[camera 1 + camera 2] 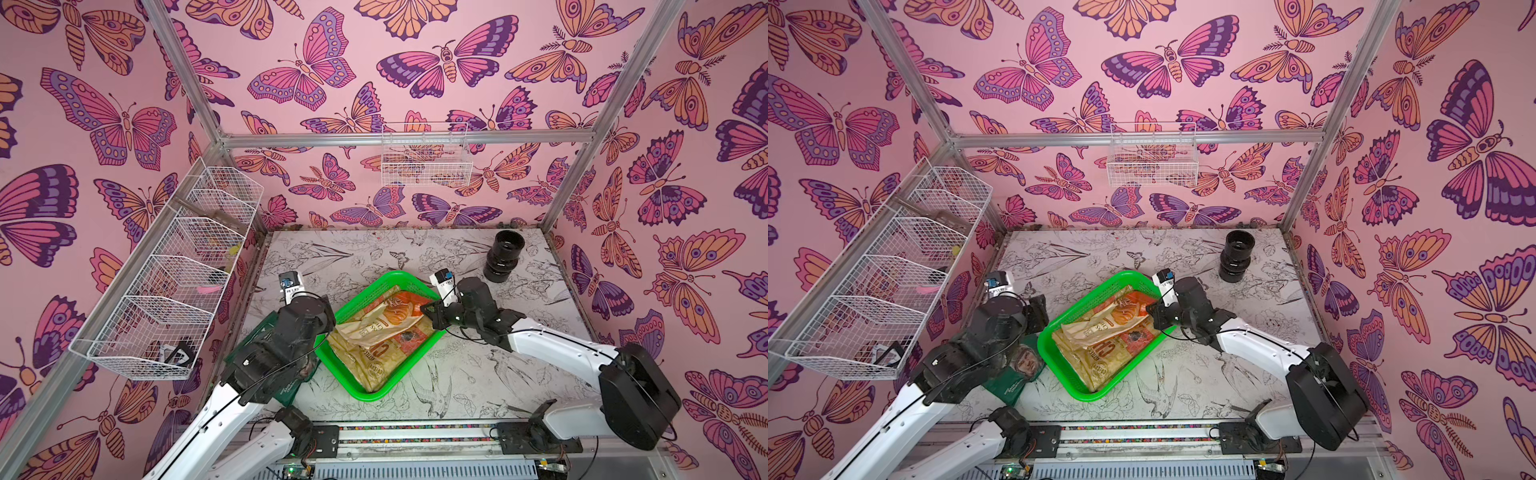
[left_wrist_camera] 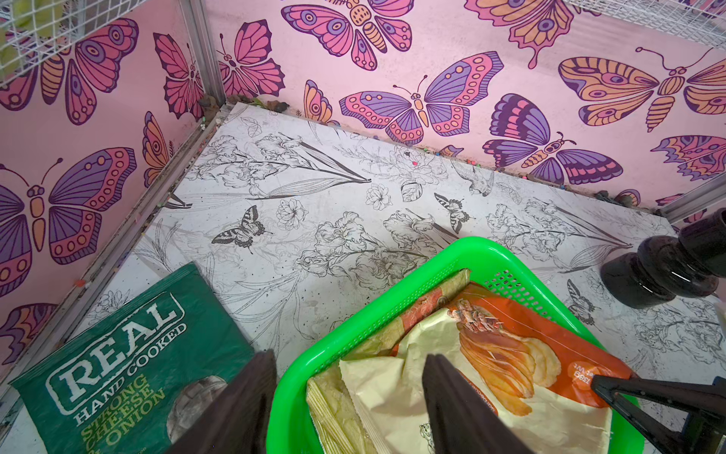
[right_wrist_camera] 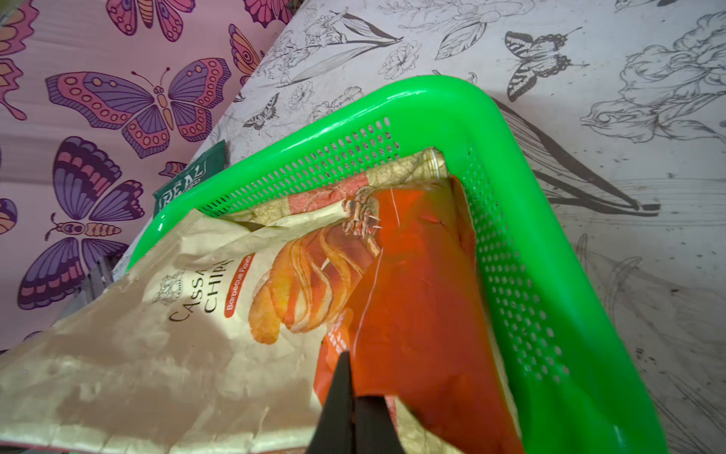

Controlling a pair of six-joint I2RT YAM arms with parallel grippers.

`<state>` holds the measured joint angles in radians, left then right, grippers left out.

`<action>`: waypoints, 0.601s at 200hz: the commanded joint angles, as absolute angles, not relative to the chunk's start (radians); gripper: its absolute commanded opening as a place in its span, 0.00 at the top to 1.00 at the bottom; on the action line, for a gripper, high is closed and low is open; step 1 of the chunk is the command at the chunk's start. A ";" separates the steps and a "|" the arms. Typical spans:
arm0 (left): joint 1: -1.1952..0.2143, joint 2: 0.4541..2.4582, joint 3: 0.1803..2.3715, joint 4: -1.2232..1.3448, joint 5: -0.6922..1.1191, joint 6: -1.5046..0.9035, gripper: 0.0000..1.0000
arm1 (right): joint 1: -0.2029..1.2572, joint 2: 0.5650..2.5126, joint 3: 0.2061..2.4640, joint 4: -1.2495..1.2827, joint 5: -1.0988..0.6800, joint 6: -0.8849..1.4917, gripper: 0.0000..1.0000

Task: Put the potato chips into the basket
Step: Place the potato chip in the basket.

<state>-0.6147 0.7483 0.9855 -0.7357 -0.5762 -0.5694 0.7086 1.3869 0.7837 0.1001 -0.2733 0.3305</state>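
Observation:
The green basket (image 1: 374, 397) (image 1: 1088, 395) (image 2: 298, 373) (image 3: 432, 90) sits mid-table. Inside lie tan "CHIPS" bags (image 1: 374, 361) (image 1: 1096, 361), and a cream-and-orange chips bag (image 1: 399, 309) (image 1: 1129, 311) (image 2: 491, 353) (image 3: 235, 314) is draped over them. My right gripper (image 1: 426, 309) (image 1: 1152, 309) (image 3: 353, 377) is shut on that bag's orange corner, over the basket's right side. My left gripper (image 2: 349, 355) is open and is held high by the basket's left side, holding nothing. The dark green "REAL" bag (image 1: 1021, 365) (image 2: 129, 361) (image 3: 184, 184) lies flat on the table left of the basket, partly under the left arm.
A black ribbed cylinder (image 1: 503, 255) (image 1: 1236, 255) (image 2: 668, 271) stands at the back right of the table. White wire baskets hang on the left wall (image 1: 178, 291) and the back wall (image 1: 426, 160). Pink butterfly walls close in three sides.

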 commanded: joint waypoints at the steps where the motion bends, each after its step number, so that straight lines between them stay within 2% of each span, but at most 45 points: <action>1: -0.605 0.751 0.969 -0.737 -0.598 -0.574 0.34 | 0.706 1.367 0.788 0.081 -0.211 0.300 1.00; 63: -0.595 0.745 0.958 -0.723 -0.600 -0.571 0.34 | 0.763 1.424 0.899 0.077 -0.181 0.239 1.00; 120: -0.590 0.720 0.943 -0.724 -0.610 -0.578 0.34 | 0.784 1.502 1.028 0.130 -0.273 0.193 1.00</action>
<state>-0.6003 0.7338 0.9600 -0.7326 -0.5770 -0.5694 0.7715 1.4754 0.9543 0.0772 -0.2199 0.2337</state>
